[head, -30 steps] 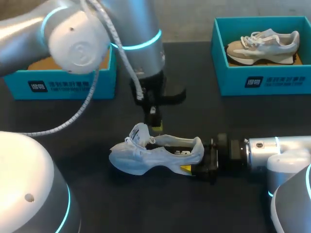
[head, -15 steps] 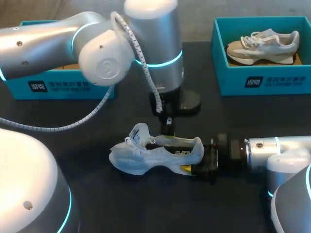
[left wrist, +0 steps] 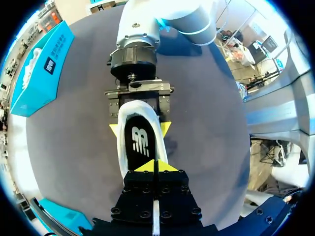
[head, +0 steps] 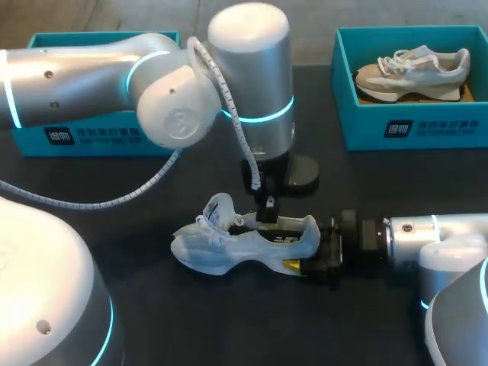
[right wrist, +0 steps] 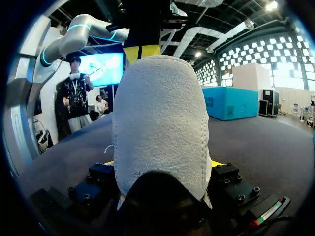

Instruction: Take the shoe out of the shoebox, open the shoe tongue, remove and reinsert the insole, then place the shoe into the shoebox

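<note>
one white shoe [head: 229, 248] lies on the table [head: 396, 183], heel clamped in my right jaws. left jaws hang, tips together, over its opening; next, i judge, they pinch the insole [left wrist: 141, 142] out.

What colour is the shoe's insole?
Insole: black with a white logo; best in left wrist view.

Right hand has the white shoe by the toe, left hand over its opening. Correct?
Not the toe. The right hand has the white shoe by the heel, and the toe points away from it, as the head view shows. The left hand is over its opening, as you said.
</note>
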Available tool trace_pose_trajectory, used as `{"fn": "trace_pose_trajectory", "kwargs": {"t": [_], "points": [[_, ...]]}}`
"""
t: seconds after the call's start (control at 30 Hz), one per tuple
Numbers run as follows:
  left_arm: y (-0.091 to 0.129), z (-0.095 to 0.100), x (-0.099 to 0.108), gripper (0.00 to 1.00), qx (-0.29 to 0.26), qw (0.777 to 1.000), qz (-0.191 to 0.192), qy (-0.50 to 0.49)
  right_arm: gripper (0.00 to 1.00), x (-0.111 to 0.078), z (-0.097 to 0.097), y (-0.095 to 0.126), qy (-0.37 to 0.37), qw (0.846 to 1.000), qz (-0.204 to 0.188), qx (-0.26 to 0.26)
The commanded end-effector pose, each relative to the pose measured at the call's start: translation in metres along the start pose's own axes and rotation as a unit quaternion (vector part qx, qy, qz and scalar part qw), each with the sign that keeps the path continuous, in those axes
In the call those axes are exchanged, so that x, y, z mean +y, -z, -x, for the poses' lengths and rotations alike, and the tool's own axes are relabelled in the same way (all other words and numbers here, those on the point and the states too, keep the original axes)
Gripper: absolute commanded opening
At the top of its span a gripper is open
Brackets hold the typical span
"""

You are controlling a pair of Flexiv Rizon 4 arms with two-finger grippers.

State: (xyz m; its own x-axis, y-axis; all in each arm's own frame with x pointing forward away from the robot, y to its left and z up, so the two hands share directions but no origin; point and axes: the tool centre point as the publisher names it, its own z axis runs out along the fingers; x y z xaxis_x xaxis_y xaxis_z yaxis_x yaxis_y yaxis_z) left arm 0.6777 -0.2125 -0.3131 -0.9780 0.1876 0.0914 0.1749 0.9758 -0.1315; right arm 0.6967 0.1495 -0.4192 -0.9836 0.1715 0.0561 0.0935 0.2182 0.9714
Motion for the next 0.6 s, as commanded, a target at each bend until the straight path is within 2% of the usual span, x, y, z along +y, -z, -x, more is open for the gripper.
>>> {"fn": "trace_pose_trajectory", "kwargs": {"t": [0.03, 0.3, 0.6], "points": [[-0.019, 0.01, -0.006, 0.0, 0.007, 1.0, -0.003, -0.001, 0.0, 0.0, -0.001, -0.002, 0.0, 1.0, -0.001, -0.003], [-0.037, 0.02, -0.008, 0.0, 0.013, 1.0, 0.006, 0.013, 0.0, 0.0, -0.001, -0.002, 0.0, 1.0, -0.001, -0.003], [-0.047, 0.014, 0.005, 0.0, 0.014, 1.0, 0.008, 0.013, 0.0, 0.0, -0.001, -0.002, 0.0, 1.0, -0.001, -0.003]]}}
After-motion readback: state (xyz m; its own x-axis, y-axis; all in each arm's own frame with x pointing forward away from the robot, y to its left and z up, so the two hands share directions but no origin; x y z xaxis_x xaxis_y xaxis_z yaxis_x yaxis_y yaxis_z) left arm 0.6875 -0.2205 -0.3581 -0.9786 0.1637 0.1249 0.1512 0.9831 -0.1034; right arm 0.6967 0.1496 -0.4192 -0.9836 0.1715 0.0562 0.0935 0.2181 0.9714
